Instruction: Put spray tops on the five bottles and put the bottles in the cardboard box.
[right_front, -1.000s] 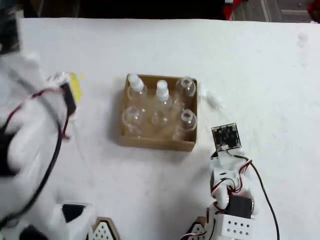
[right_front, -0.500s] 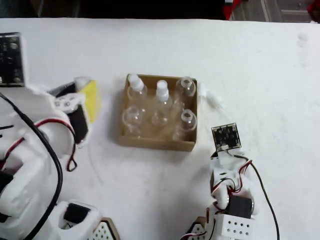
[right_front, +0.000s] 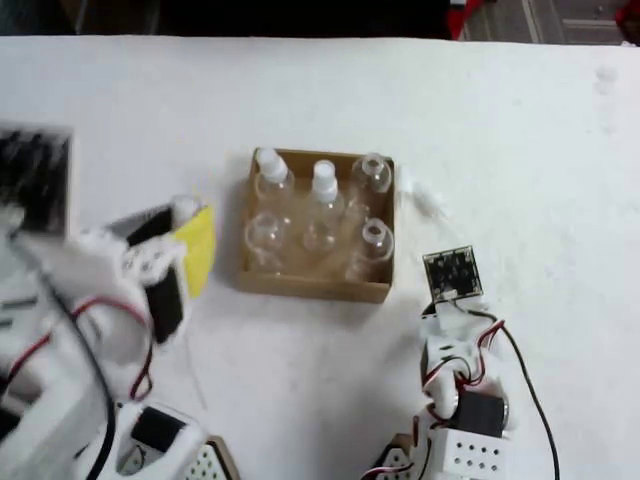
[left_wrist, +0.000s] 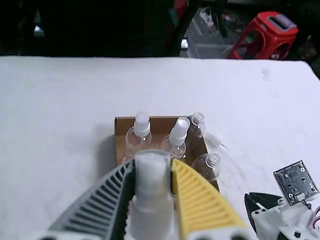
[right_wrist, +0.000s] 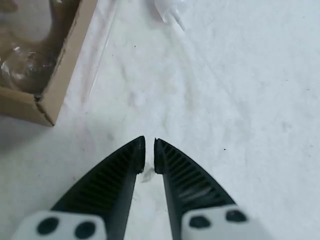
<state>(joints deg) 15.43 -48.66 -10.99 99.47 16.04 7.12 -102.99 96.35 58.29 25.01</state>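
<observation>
- While the left end effector hovers just beside the cardboard box, its grey and yellow fingers are clamped on a white spray top; the top stands upright between them
- the cardboard box sits near the middle of the white table; clear bottles stand upright inside it; two capped bottles in the far row wear white tops, and three necks are bare
- a loose spray top lies on the table just beside the box's far right corner
- the right end effector hangs low over bare table near the box's near right corner; its black fingers are drawn narrow, a thin slit between them, holding nothing
</observation>
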